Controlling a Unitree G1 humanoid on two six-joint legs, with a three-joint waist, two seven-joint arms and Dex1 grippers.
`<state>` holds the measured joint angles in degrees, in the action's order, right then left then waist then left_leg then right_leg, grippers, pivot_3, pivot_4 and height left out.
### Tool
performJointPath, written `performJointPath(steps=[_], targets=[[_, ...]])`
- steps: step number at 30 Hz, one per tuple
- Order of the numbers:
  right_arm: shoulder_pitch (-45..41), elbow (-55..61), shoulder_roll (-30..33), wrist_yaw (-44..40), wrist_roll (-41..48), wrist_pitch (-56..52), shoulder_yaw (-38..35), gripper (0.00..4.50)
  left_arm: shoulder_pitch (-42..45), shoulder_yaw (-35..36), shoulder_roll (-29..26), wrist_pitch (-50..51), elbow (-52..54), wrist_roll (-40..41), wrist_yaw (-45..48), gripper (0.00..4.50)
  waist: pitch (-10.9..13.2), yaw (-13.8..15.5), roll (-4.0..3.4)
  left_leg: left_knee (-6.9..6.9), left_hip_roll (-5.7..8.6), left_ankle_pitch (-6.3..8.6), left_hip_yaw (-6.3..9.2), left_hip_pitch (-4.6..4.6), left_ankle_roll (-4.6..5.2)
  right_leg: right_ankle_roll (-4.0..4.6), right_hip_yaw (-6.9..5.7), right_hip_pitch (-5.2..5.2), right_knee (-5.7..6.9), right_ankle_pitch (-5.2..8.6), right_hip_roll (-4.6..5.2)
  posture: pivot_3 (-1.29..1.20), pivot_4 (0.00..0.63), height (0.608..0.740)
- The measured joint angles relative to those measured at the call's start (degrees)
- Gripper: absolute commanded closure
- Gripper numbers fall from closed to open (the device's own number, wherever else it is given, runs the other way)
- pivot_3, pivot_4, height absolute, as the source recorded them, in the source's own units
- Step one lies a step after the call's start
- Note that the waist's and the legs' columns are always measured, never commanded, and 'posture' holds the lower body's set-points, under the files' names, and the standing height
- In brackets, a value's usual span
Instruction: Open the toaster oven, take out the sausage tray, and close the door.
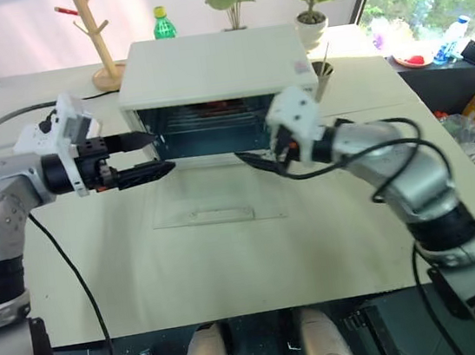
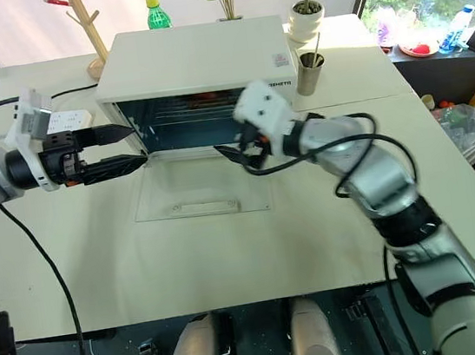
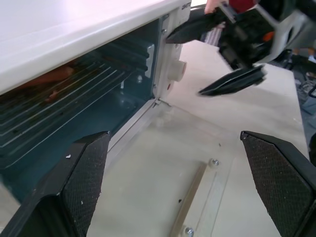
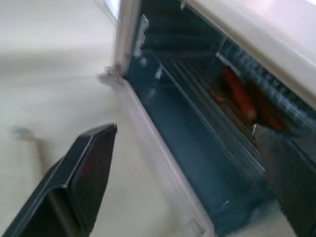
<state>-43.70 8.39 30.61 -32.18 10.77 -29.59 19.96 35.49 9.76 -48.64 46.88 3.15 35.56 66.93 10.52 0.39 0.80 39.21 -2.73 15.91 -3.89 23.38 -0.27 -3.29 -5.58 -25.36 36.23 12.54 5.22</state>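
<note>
The white toaster oven (image 1: 214, 67) stands at the back middle of the table. Its glass door (image 1: 214, 202) lies folded down flat on the tabletop, white handle (image 1: 222, 215) nearest me. Inside, the sausage tray (image 1: 211, 109) sits on its rack with red sausages (image 4: 239, 94) on it. My left gripper (image 1: 162, 151) is open and empty, level, at the left edge of the oven's mouth. At the right half of the mouth, above the hinge of the door, my right gripper (image 2: 236, 154) hangs open with nothing between its fingers. The left wrist view shows it (image 3: 183, 64) by the knob panel.
A wooden peg stand (image 1: 95, 30) and a green bottle (image 1: 164, 23) stand behind the oven on the left. On the right are potted plants (image 1: 312, 10) and a small cup (image 1: 323, 74). A dark side table (image 1: 431, 51) with clutter lies further right. Cables trail from both arms.
</note>
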Motion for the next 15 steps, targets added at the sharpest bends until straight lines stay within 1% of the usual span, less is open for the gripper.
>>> performJointPath(steps=[3,6,15], targets=[[-4.99,-10.54,-4.26,1.54,-7.66,7.05,4.21,0.0,-0.56,-0.29,-0.15,-0.81,-0.02,-0.16,-0.56,0.04,0.0,-0.12,0.01,0.0,0.0,0.0,-0.03,0.0,0.0,0.0,0.0,0.0,-0.01,0.0,0.01,0.0,0.15,0.717],[-8.22,-20.13,-8.12,2.7,-12.8,13.28,5.64,0.0,-0.61,-0.9,-0.16,-1.27,-0.26,-0.36,-0.84,0.04,0.01,-0.13,0.01,-0.01,0.0,-0.01,-0.02,0.01,-0.02,0.0,0.0,0.0,0.0,0.0,0.0,0.0,0.15,0.717],[-15.75,-43.87,-14.03,7.36,-25.08,29.38,7.55,0.0,1.39,-2.64,0.67,-3.53,-3.09,-1.36,-1.09,0.04,0.01,-1.38,0.01,-0.03,0.0,-0.16,-0.01,-0.01,-0.28,0.01,0.01,-0.01,0.06,-0.02,0.01,0.0,0.15,0.717]])
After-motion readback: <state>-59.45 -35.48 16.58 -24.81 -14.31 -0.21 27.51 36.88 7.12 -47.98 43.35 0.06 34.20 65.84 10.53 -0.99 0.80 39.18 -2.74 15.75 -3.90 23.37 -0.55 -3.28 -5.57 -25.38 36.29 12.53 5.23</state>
